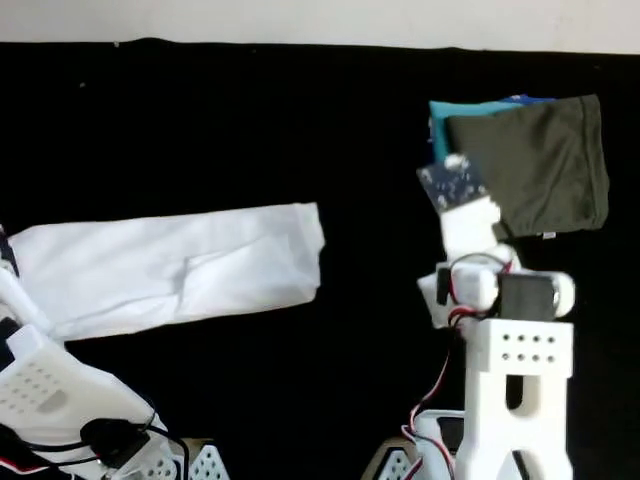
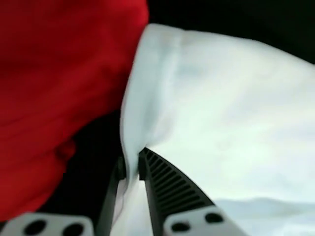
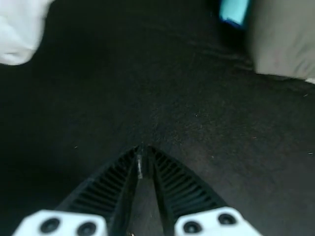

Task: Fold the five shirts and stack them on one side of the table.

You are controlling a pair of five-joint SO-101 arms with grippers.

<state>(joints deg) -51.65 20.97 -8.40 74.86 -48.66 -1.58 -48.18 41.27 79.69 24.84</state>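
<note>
**Two arms at a black table with a folded white shirt and a stack**

The table (image 1: 330, 120) is covered in black and ends at a pale wall (image 1: 300, 20) along its far edge. A white shirt (image 1: 170, 265), folded into a long band, lies across the left half of the table. At the far right, a dark shirt (image 1: 535, 165) lies folded on a teal shirt (image 1: 437, 130), of which just an edge strip shows. What else the stack holds is hidden.

The left gripper (image 2: 130, 169) pinches an edge of the white shirt between its fingers. A red shirt (image 2: 59, 73) lies just beside that edge, blurred and with its outline cut off. The left arm (image 1: 50, 390) is cut off at the near left corner of the high view.

The right gripper (image 3: 142, 152) hangs over bare table near the stack, fingers pressed together with nothing between them. Seen from above, the wrist of the right arm (image 1: 510, 340) overlaps the stack's near corner.
</note>
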